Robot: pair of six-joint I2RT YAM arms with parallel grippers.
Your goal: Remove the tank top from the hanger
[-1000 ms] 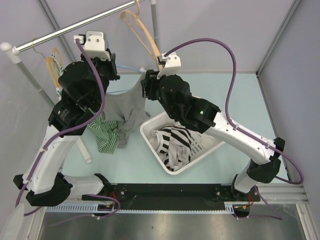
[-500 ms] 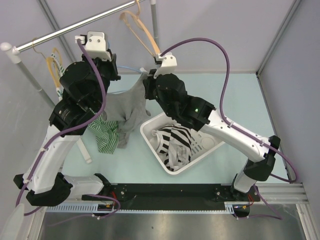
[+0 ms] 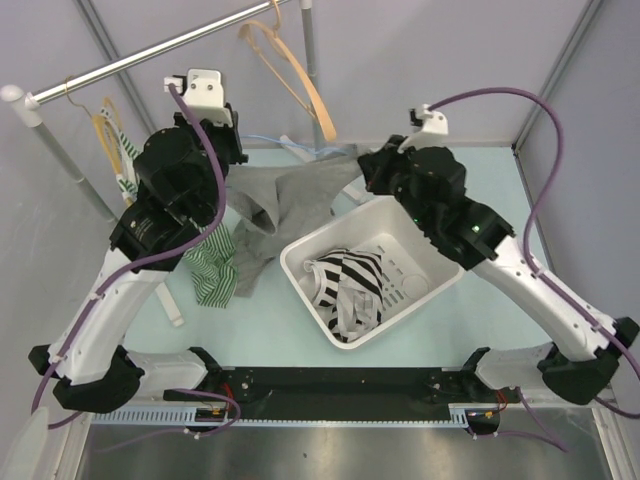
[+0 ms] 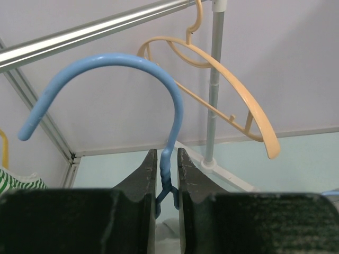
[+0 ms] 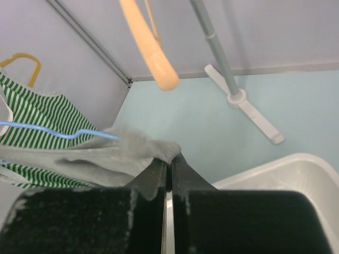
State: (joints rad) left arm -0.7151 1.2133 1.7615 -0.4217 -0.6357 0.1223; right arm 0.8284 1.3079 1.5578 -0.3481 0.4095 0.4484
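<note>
- Rightward and away from the left pincer the right pincer has swung since a second ago; its jaws are now pressed together on an edge of the grey fabric tank top.
- The left pincer is pinching the twisted neck of the blue wire hanger.
- The tank top is stretched between both pincers.
- A white plastic basket sits below the right pincer.

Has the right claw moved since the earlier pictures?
Yes. The right claw went rightward: from past the left corner of the white basket to its far rim, pulling the grey tank top.
</note>
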